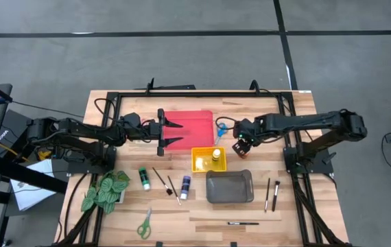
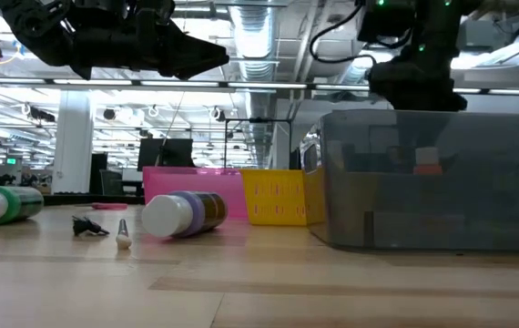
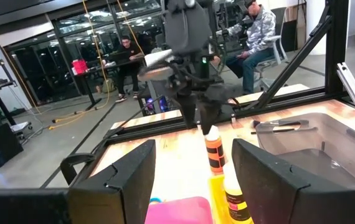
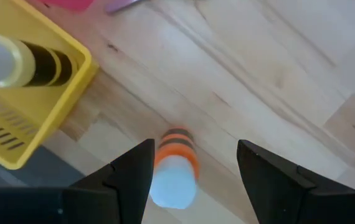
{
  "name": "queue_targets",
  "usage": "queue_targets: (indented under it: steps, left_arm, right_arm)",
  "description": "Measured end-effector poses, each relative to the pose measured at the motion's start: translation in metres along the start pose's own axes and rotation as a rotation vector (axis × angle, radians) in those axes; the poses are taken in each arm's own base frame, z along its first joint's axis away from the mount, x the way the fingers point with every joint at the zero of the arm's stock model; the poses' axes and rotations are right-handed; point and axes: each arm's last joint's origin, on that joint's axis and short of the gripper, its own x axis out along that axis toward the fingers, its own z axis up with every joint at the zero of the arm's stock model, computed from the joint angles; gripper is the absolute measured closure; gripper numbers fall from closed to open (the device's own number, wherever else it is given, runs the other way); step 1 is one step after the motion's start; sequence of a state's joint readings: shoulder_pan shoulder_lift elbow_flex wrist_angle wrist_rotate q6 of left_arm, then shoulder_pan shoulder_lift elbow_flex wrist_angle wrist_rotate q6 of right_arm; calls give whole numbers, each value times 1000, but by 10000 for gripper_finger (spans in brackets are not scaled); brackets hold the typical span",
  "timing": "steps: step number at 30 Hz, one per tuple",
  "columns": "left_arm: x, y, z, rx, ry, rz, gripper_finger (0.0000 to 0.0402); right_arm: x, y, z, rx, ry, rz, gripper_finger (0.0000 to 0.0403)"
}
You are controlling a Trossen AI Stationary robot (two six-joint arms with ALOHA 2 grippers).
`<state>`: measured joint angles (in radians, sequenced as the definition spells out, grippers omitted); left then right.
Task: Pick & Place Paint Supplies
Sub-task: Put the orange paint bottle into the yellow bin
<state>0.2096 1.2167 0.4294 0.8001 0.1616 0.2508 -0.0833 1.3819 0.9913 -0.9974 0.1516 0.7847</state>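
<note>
Right gripper (image 4: 193, 180) hangs part open directly above the orange paint bottle (image 4: 174, 168), which stands upright on the desk (image 4: 277, 74) just beside the yellow tray (image 4: 47, 118). Best to descend straight, centred on the cap, then close gently. Left gripper (image 1: 175, 132) waits open over the red tray (image 1: 195, 122).

- Your right gripper (image 4: 193, 171) hangs open over the orange bottle (image 4: 174, 168); bare wood all round it.
- Yellow tray (image 4: 71, 74) wall close beside the bottle.
</note>
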Motion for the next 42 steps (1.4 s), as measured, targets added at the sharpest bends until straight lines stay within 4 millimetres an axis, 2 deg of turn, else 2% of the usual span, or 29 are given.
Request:
queue_targets:
  steps: [5, 10, 30, 37, 42]
  left_arm:
    - [0, 0, 0, 0, 0, 0, 198]
    - [0, 0, 0, 0, 1, 0, 198]
    - [0, 0, 0, 0, 0, 0, 198]
    - [0, 0, 0, 0, 0, 0, 198]
    - [0, 0, 0, 0, 0, 0, 198]
  right_arm:
    - [9, 8, -3, -6, 45, -8, 179]
    - [9, 13, -8, -3, 51, -1, 179]
    - [8, 13, -12, -24, 74, -23, 181]
    - [8, 13, -12, -28, 76, -26, 197]
    - [8, 13, -13, -29, 77, -26, 224]
